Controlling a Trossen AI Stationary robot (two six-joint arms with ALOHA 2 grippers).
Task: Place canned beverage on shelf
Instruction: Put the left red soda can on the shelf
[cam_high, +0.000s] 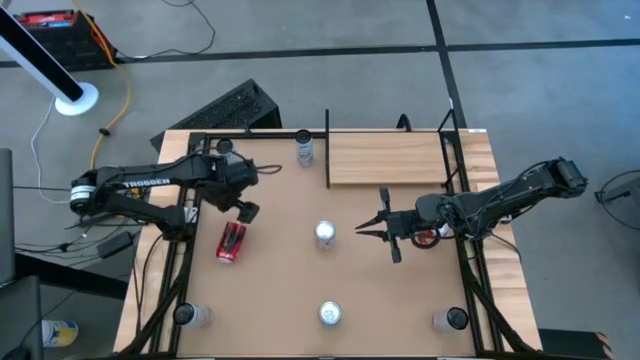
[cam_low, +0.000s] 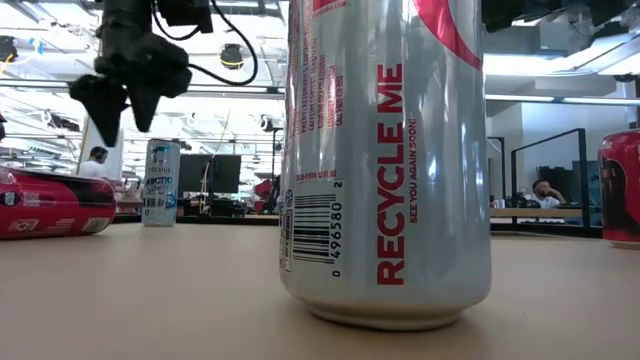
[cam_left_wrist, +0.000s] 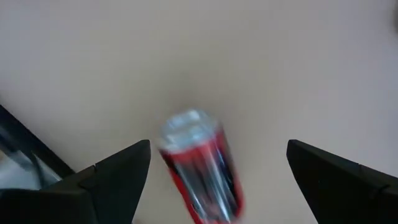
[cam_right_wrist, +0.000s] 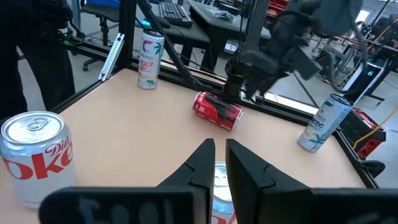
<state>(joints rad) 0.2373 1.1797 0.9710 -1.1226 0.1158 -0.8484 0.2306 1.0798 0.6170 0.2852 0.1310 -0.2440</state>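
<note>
A red can (cam_high: 231, 242) lies on its side on the brown table, left of centre; it also shows in the left wrist view (cam_left_wrist: 202, 168). My left gripper (cam_high: 243, 207) hangs open just above it, one finger on each side, touching nothing. A silver can (cam_high: 325, 234) stands upright mid-table. My right gripper (cam_high: 362, 232) is nearly shut and level, its tips pointing at that can from the table's right, a little apart from it. The shelf (cam_high: 385, 158), a pale wood board with a black upright bar (cam_high: 327, 150) on its left edge, lies at the far side with nothing on it.
A blue-and-white can (cam_high: 304, 148) stands just left of the shelf's bar. A silver Diet Coke can (cam_high: 330, 314) stands near the front edge and fills the low view (cam_low: 385, 160). Two more cans stand at the front corners (cam_high: 190, 315) (cam_high: 450, 320). Black frame rails run along both table sides.
</note>
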